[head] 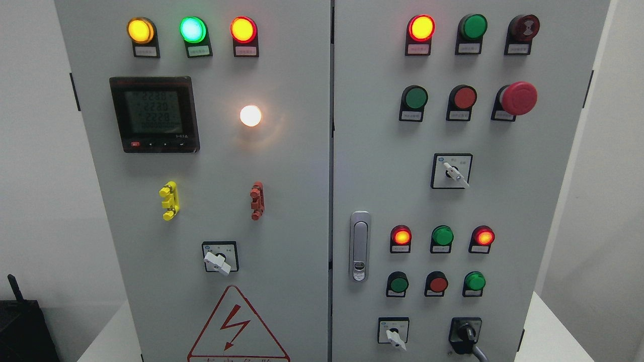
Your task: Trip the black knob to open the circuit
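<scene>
The black knob [466,336] sits at the bottom right of the grey cabinet's right door [528,211], on a black square base. Its handle points down and slightly right, ending in a grey tip near the picture's lower edge. To its left is a white selector switch [394,334] on a white plate. Neither of my hands nor arms shows in the head view.
The cabinet fills the view: lit pilot lamps, push buttons, a red mushroom button [518,98], two more white selectors [454,172] [218,260], a digital meter [154,114], a door latch [359,246]. A black device [22,327] stands at lower left.
</scene>
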Motion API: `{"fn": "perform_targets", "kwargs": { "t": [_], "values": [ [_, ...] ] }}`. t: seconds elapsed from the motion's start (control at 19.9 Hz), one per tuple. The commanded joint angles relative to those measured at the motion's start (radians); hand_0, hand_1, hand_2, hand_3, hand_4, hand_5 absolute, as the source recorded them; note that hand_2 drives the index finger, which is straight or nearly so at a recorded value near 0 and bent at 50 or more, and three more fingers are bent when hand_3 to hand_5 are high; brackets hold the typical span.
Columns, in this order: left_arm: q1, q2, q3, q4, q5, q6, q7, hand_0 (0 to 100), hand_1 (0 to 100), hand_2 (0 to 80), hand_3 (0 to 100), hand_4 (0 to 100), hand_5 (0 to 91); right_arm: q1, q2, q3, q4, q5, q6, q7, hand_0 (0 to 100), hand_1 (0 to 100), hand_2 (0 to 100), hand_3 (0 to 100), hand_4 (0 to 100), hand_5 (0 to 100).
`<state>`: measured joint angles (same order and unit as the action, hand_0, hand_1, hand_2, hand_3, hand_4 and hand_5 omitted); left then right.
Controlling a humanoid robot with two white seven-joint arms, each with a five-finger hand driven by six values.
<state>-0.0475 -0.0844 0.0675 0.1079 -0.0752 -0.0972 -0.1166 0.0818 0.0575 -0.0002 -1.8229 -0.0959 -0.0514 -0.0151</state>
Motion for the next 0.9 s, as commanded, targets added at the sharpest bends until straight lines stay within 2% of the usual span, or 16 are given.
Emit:
{"fn": "perform_targets", "kwargs": {
  "t": [0.0,0.85],
  "values": [
    [0.000,0.000,0.000,-0.025,0.000,0.001,0.000,12,39,0.0,0,0,0.0,0.006,0.008,-0.018,-0.010,0.001,-0.001,0.001,0,0,8,100,100,100],
    [0.000,0.000,0.000,-0.027,0.000,0.002,0.000,12,39,0.0,0,0,0.0,0.007,0.012,0.005,-0.010,0.001,-0.001,0.014,0,0,8,100,100,100]
  ]
}}
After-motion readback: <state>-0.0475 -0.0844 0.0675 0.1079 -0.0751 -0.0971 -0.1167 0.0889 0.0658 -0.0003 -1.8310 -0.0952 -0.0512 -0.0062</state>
